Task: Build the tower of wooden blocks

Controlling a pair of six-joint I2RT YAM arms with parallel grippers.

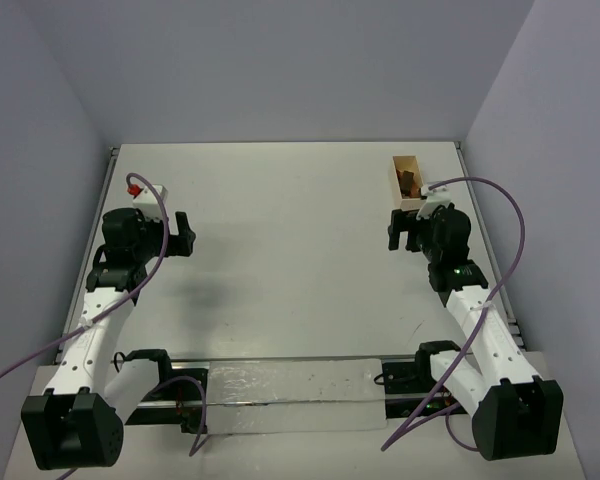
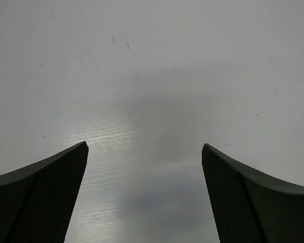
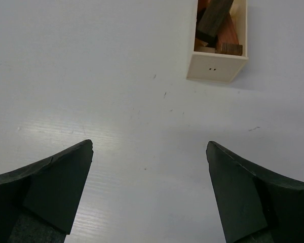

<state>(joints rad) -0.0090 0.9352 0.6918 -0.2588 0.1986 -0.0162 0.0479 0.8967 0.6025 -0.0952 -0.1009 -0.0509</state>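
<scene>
No stacked tower shows. Several tan to dark reddish-brown wooden blocks [image 1: 407, 182] lie inside a pale wooden open box [image 1: 399, 192] at the back right of the table; they also show in the right wrist view [image 3: 217, 25], in the box [image 3: 215, 69]. My right gripper [image 1: 408, 232] is open and empty, just in front of the box; its jaws [image 3: 149, 147] stand wide apart over bare table. My left gripper [image 1: 187, 234] is open and empty at the left side, its jaws [image 2: 144, 147] wide apart over bare table.
The white table [image 1: 290, 260] has raised edges at left and right, and grey walls around it. A small red and white part [image 1: 140, 187] sits on the left arm's wrist. A clear plastic sheet [image 1: 280, 395] and cables lie at the near edge.
</scene>
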